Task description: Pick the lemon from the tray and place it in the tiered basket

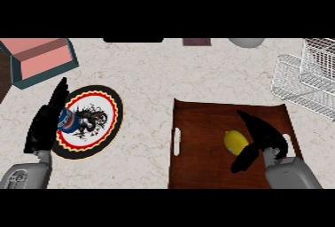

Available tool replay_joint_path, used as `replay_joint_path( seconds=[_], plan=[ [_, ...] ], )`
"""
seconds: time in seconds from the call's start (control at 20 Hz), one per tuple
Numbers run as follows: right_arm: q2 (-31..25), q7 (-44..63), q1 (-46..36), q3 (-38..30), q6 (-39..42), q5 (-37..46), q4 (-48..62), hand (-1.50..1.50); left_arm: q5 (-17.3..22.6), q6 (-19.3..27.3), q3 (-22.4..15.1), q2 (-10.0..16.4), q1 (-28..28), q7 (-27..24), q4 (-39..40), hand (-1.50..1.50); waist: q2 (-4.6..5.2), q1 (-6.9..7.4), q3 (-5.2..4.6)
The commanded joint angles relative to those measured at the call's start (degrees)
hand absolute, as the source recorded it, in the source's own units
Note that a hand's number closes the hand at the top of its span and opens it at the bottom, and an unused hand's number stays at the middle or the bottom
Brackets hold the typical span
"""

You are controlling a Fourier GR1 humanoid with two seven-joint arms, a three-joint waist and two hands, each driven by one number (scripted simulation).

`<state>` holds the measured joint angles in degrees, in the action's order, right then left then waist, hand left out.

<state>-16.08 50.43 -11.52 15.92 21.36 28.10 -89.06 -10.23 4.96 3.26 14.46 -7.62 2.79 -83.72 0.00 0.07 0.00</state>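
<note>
A pale marbled counter (150,75) carries a brown tray (203,128) where the lemon (234,142) lies. The right hand (271,137) is spread around it, not yet closed. Lifting and carrying to the tiered basket (301,84) remain. The left hand (46,128) rests with straight fingers at the left.

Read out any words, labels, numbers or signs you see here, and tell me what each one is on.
No readable text anywhere.
Plate: a picture inside a zigzag border, no legible letters.
Tray, lemon, wire basket, pink box: no lettering shows.
</note>
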Motion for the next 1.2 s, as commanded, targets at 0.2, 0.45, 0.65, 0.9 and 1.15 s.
replay_joint_path(
  seconds=[0.2,0.45,0.65,0.9,1.15],
  plan=[
    [6.79,-0.48,-3.15,-0.77,0.55,3.46,7.77,-1.50,-1.35,-0.23,1.64,-1.07,0.53,-2.21,0.83,0.00,0.01,0.09,0.00],
    [6.34,-5.22,-0.40,-1.64,2.69,3.16,10.83,1.50,-2.73,0.16,1.88,-1.92,-4.71,-0.10,5.07,0.00,0.05,-0.21,-0.01],
    [1.96,-14.01,-0.63,4.79,5.17,7.56,11.74,1.50,-0.31,-2.66,3.40,0.76,-1.87,0.48,0.47,0.00,0.02,0.19,0.01],
    [3.29,-11.50,-0.67,0.49,6.43,7.14,7.57,1.50,-0.35,-3.27,4.28,0.44,-4.55,3.80,0.71,0.00,-0.04,-0.22,0.00],
    [9.89,-8.45,-1.96,-2.58,0.99,5.64,8.71,1.50,-1.61,-2.78,1.95,-1.42,1.53,2.85,-4.83,0.00,-0.06,0.12,0.01]
  ],
)
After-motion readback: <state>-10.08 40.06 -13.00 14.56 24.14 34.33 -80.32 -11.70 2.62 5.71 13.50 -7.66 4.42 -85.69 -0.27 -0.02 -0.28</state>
